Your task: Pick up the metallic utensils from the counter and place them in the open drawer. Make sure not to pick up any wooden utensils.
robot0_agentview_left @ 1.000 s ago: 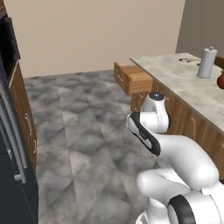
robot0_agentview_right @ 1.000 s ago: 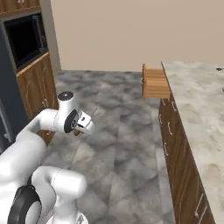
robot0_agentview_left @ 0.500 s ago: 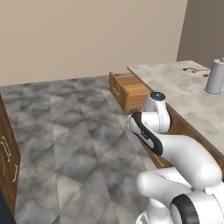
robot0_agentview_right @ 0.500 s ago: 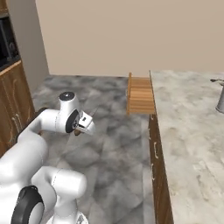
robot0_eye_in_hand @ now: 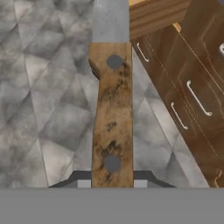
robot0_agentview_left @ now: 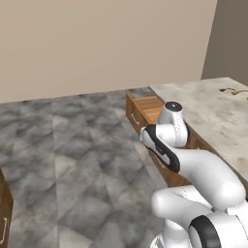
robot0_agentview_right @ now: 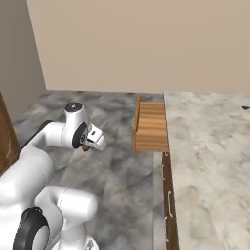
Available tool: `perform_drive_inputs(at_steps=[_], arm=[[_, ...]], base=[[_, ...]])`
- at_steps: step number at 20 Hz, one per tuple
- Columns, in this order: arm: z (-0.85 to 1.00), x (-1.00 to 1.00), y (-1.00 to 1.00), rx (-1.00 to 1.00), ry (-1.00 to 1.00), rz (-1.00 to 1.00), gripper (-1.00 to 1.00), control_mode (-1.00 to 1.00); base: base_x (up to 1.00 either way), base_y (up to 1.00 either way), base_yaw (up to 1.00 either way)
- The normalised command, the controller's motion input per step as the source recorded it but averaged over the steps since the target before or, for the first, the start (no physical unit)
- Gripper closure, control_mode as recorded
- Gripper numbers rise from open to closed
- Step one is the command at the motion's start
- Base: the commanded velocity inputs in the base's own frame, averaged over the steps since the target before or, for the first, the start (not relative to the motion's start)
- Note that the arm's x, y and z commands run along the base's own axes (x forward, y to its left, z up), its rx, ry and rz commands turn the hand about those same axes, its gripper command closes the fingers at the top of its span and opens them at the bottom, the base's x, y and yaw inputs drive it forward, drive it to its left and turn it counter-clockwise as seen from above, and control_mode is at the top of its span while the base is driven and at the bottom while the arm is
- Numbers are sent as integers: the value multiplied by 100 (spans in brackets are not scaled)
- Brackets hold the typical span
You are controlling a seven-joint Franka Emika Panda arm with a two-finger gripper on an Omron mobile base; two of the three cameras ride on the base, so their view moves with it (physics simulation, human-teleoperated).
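Note:
A knife (robot0_eye_in_hand: 112,109) with a riveted brown handle and a grey blade runs up the middle of the hand view, and my gripper (robot0_eye_in_hand: 112,180) is shut on the handle's lower end. Seen from the right base view, the gripper (robot0_agentview_right: 93,140) hangs over the floor, left of the open drawer (robot0_agentview_right: 150,128). The light-wood drawer (robot0_agentview_left: 145,110) juts from the end of the marbled counter (robot0_agentview_left: 213,104), and its corner (robot0_eye_in_hand: 157,15) shows to the right of the blade. A small dark utensil (robot0_agentview_left: 233,90) lies far back on the counter (robot0_agentview_right: 210,161); I cannot tell its material.
Grey stone floor tiles (robot0_agentview_left: 72,145) spread to the left of the island. Brown cabinet fronts with metal handles (robot0_eye_in_hand: 194,98) run below the counter. A beige wall (robot0_agentview_right: 146,44) closes off the back, and a dark wooden cabinet edge (robot0_agentview_right: 6,132) stands at the far left.
The whole picture has shifted, so the base has moved and turned: the drawer and counter now sit nearer the middle and look larger. My gripper's hold on the knife is unchanged.

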Motion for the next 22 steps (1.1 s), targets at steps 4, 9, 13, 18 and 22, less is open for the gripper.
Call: perform_drive_inputs(at_steps=[4, 9, 13, 18, 22], arm=[[0, 0, 0, 0, 0, 0, 100, 100], [0, 0, 0, 0, 0, 0, 100, 100], [0, 49, -36, 4, 8, 0, 100, -100], [-24, 93, -56, 4, 17, 8, 100, -100], [-66, 79, -11, -5, 7, 9, 100, -100]], base=[[100, -37, 0], [100, -45, -1], [48, -27, 0], [0, 0, 0], [0, 0, 0]])
